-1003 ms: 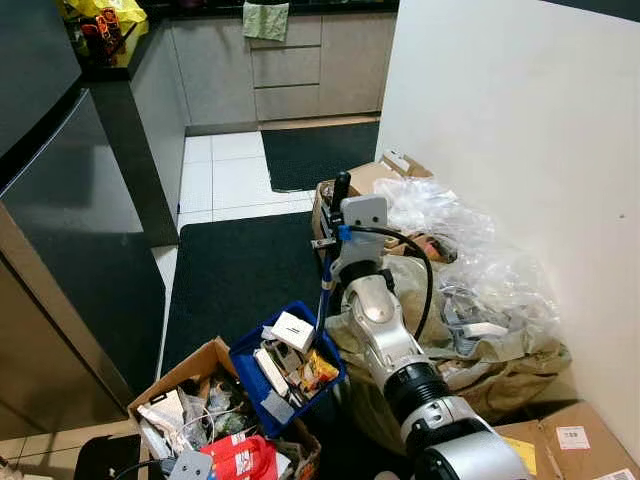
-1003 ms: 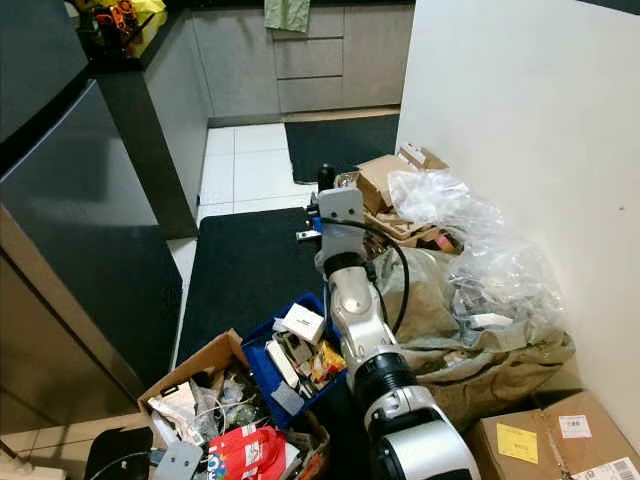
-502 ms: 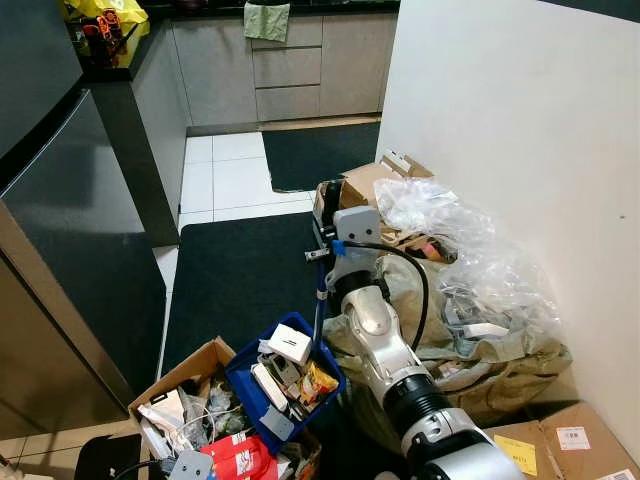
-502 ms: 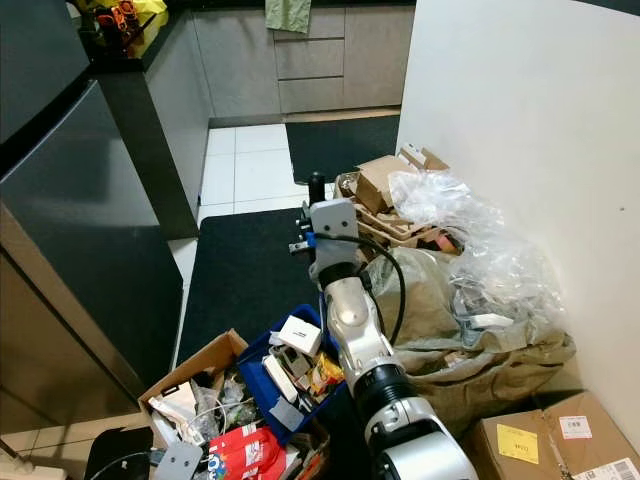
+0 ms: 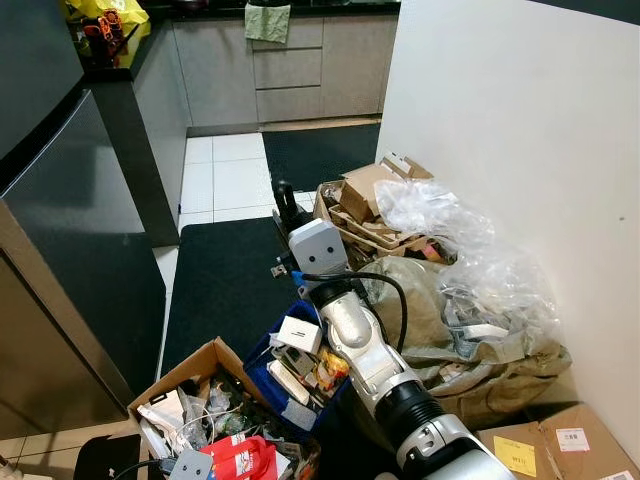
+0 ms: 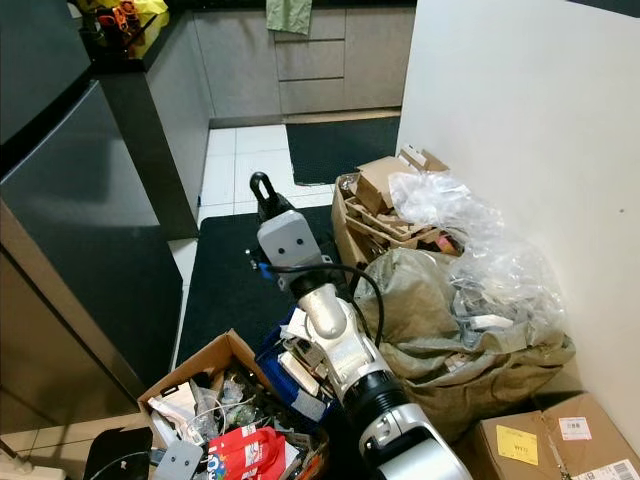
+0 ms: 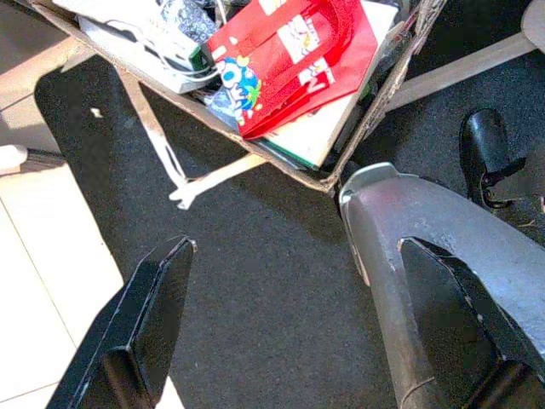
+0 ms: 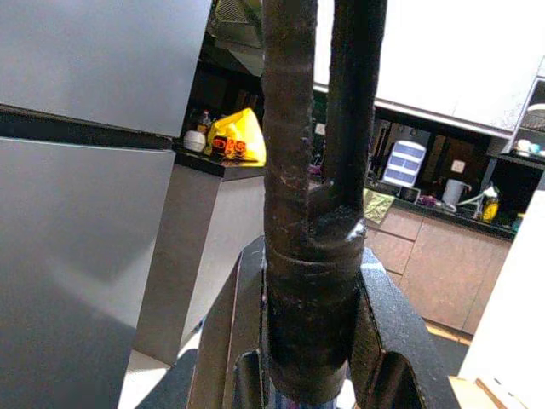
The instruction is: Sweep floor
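We see the right gripper (image 8: 311, 341) raised in front of the robot, its two black fingers (image 8: 387, 341) pressed against the dark, worn dustpan handle (image 8: 298, 204), which runs up between them and ends in a black hanging loop (image 6: 262, 187). In the head views the silver right arm (image 5: 375, 350) reaches forward and up from the lower edge, with the grey wrist block (image 5: 317, 246) sitting just below that loop, over the black floor mat (image 5: 235, 275). The left gripper (image 7: 289, 341) hangs low with its fingers (image 7: 140, 328) spread wide apart and nothing between them, pointing down at dark matting beside white tile. Just beyond it lies a cardboard box (image 7: 281, 162) holding a red printed bag (image 7: 289, 60) and tangled white cables (image 7: 157, 38). That same box (image 5: 185, 385) sits at the lower left of the head views, touching the blue dustpan (image 5: 275, 375) stuffed with small cartons. To the right, against the white wall (image 5: 500, 130), a slumped olive sack (image 5: 470, 350) carries crumpled clear plastic (image 5: 480, 270), with flattened cardboard boxes (image 5: 365, 195) just behind it. A dark grey fridge (image 5: 70, 220) stands at the left, white floor tiles (image 5: 225, 175) lead to grey cabinets (image 5: 285, 70), and a green cloth (image 5: 266, 20) hangs over the counter edge.
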You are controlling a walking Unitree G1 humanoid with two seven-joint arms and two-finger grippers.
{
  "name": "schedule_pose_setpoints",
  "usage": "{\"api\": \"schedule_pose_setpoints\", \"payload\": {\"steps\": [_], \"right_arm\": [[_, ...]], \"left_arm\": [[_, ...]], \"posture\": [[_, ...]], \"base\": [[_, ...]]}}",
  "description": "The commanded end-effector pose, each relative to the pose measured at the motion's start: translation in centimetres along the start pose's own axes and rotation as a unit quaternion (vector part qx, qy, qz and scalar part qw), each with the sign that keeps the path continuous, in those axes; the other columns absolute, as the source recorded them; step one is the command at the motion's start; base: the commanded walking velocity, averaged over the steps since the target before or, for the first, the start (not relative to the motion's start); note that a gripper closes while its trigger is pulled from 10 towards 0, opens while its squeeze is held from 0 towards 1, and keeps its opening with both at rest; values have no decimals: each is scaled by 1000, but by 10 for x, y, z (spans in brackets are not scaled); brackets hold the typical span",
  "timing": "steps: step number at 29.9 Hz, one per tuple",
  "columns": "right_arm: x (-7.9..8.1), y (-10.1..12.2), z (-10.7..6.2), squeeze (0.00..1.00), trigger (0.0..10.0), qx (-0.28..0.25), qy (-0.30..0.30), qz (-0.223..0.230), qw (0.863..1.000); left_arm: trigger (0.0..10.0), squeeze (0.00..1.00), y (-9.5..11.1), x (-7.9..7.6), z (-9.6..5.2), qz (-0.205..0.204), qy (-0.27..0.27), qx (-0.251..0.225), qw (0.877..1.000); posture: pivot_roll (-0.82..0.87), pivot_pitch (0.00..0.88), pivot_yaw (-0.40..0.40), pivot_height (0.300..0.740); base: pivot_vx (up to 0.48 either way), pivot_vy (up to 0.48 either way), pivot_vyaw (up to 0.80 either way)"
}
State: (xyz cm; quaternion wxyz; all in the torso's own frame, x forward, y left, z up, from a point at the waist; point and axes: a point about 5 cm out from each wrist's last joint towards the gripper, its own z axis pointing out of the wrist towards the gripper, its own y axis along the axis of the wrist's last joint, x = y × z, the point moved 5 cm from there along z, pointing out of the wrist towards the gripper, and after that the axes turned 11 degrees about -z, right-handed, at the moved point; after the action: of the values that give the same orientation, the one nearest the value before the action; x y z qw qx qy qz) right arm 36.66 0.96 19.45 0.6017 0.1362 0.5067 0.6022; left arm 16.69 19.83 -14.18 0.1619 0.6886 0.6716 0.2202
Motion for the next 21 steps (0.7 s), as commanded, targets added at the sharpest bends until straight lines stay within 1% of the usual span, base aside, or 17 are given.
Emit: {"api": "schedule_pose_setpoints", "payload": {"steps": [1, 4, 5, 7, 8, 10, 12, 17, 21], "right_arm": [[21, 41, 10, 0, 10000, -66, -9, 53, 996], [24, 42, 10, 0, 10000, -68, -5, 59, 996], [28, 42, 8, 0, 10000, -66, 0, 64, 996], [28, 42, 8, 0, 10000, -66, 0, 64, 996], [31, 42, 7, 0, 10000, -64, 3, 69, 996], [31, 42, 7, 0, 10000, -64, 3, 69, 996], [38, 43, 5, 0, 10000, -62, 11, 78, 995], [46, 47, 2, 0, 10000, -66, 23, 81, 994], [50, 48, 1, 0, 10000, -66, 28, 87, 994]], "left_arm": [[10000, 0, -3, 1, 0, 10, 2, 7, 1000], [10000, 0, -2, 0, 0, 10, 1, 6, 1000], [10000, 0, -2, 0, 0, 10, 1, 6, 1000], [10000, 0, -2, 0, 0, 10, 1, 6, 1000], [10000, 0, -3, -1, 0, 10, 1, 7, 1000], [10000, 0, -3, -1, 0, 10, 1, 7, 1000], [10000, 0, -4, -1, 0, 9, 1, 8, 1000], [10000, 0, -5, -1, -1, 8, 1, 9, 1000], [10000, 0, -6, -1, -1, 9, 2, 10, 1000]], "posture": [[-6, 0, -22, 740], [-6, 0, -22, 740], [-5, 0, -23, 740], [-5, 0, -23, 740], [-5, 0, -23, 740], [-5, 0, -23, 740], [-5, 0, -23, 740], [-2, 0, -25, 740], [-2, 0, -24, 740]], "base": [[0, 0, 0], [0, 0, 0], [0, 0, 0], [0, 0, 0], [0, 0, 0], [0, 0, 0], [0, 0, 0], [0, 0, 0], [0, 0, 0]]}}
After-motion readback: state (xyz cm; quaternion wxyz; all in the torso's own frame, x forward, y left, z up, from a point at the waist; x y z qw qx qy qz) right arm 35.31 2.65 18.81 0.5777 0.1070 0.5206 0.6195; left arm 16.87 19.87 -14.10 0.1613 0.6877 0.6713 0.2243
